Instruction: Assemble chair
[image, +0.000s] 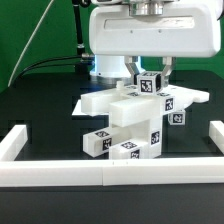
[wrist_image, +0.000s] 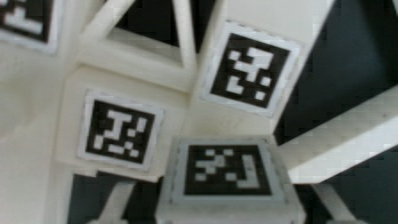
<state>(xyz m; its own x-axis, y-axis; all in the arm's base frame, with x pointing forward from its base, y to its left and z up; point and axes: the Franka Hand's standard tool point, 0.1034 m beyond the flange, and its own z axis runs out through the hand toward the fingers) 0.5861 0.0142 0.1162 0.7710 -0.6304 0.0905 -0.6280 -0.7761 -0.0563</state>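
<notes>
The chair (image: 135, 122) is a cluster of joined white tagged pieces standing on the black table in the middle of the exterior view. A small white tagged block (image: 148, 84) sits on top of it. My gripper (image: 148, 78) comes straight down from above, with a finger on each side of this block, and looks shut on it. In the wrist view the block (wrist_image: 226, 170) fills the space between the jaws of the gripper (wrist_image: 226, 208). Two more tagged chair pieces (wrist_image: 244, 72) (wrist_image: 119, 133) lie close beyond it. The fingertips themselves are hard to make out.
The low white border rail (image: 100, 176) runs along the front of the table and turns back at the exterior view's left (image: 20, 140) and right (image: 214, 138). Black table surface (image: 50, 110) surrounds the chair pieces.
</notes>
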